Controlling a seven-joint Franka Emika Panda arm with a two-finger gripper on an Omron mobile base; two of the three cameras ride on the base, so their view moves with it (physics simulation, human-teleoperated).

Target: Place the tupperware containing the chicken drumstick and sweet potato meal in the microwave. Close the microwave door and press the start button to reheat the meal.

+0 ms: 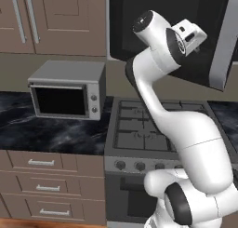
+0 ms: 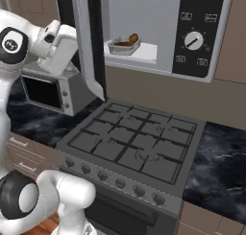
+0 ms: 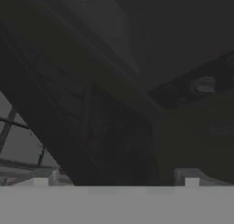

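Tupperware (image 2: pixel 124 45) with the chicken drumstick (image 2: pixel 133 38) sits inside the microwave (image 2: pixel 158 32). Its door (image 2: pixel 91 42) hangs open. Pincer (image 3: pixel 116 177) is spread wide, empty, near the door.

The microwave door (image 2: pixel 91 47) is a glossy black panel with a smooth, satin silver-grey handle, and the microwave (image 2: pixel 158 32) cavity walls look matt pale grey. The tupperware (image 2: pixel 124 45) is clear pale plastic. The counter (image 1: pixel 51 129) is polished dark marbled stone, the stove (image 2: pixel 134 143) matt grey metal, the cabinets (image 1: pixel 51 17) smooth brown wood.
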